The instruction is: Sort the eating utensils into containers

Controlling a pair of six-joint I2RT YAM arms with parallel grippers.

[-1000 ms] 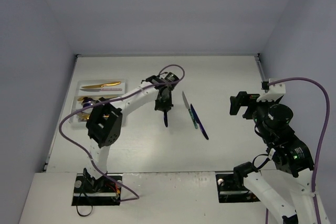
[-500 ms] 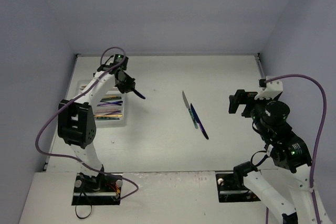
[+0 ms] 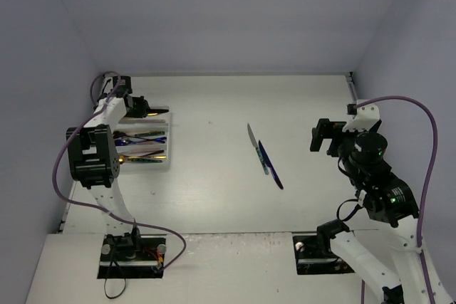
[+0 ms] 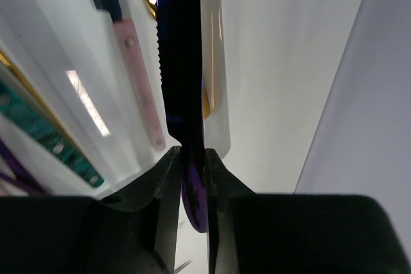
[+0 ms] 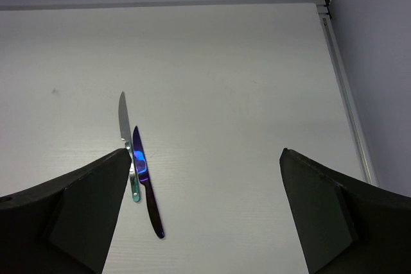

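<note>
Left gripper (image 4: 191,153) is pinched narrow on a slim, shiny dark blue knife with a serrated edge (image 4: 182,62), its two black fingers (image 4: 168,187) pressing the flat sides near the handle, where the metal shades to purple. From the grip the blade runs straight away along the length of the white rectangular plastic cutlery tray (image 4: 64,36) at the far left of the table, over the tray's farthest compartment. A gold utensil (image 4: 207,97) shows just beside the blade in that compartment; whether the blue knife touches it or the tray floor cannot be told. In the same compartment lies a utensil with a pale pink handle (image 4: 144,88), and further across are a teal handle (image 4: 45,133) and a sliver of purple (image 4: 11,168). Well apart from the tray, near the middle of the white table (image 3: 214,97), two more pieces lie side by side and touching: a silver-bladed knife with a teal handle (image 5: 124,123) and a second dark blue knife (image 5: 145,181), both pointing roughly away from the arms. Beyond them on the other side, the right gripper (image 5: 205,152) hangs above the table with its jaws spread wide, holding nothing.
</note>
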